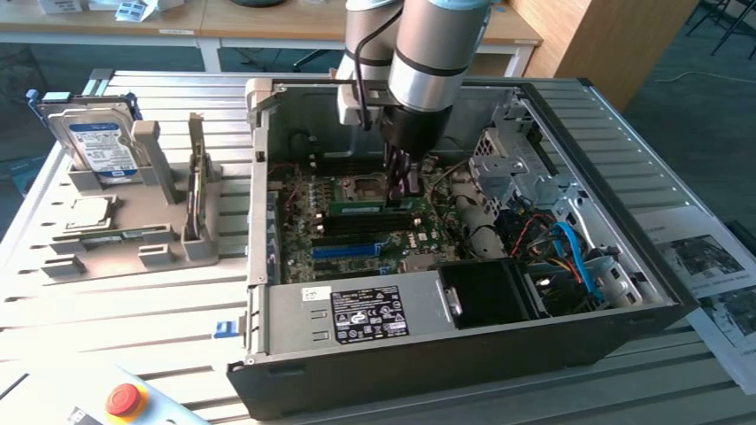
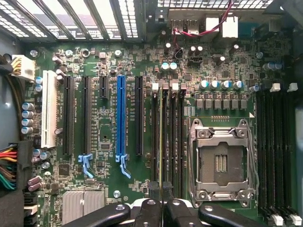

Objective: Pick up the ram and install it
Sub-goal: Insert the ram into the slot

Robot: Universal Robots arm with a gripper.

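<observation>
Nearest: red stop button (image 1: 124,398) on slatted table (image 1: 142,310). PC case (image 1: 449,359) open, PSU (image 1: 354,314) at near edge. Mid: ram (image 2: 161,137) seen standing on edge in a black DIMM slot of mobo (image 1: 301,257), between blue slot (image 2: 120,118) and CPU socket (image 2: 221,161). Gripper (image 1: 405,188) is lowered at one end of ram, fingers clenched on its thin top edge. Seating depth can't be read. Farther, ext. view's left: HDD (image 1: 101,146) upright in grey rack (image 1: 119,252).
</observation>
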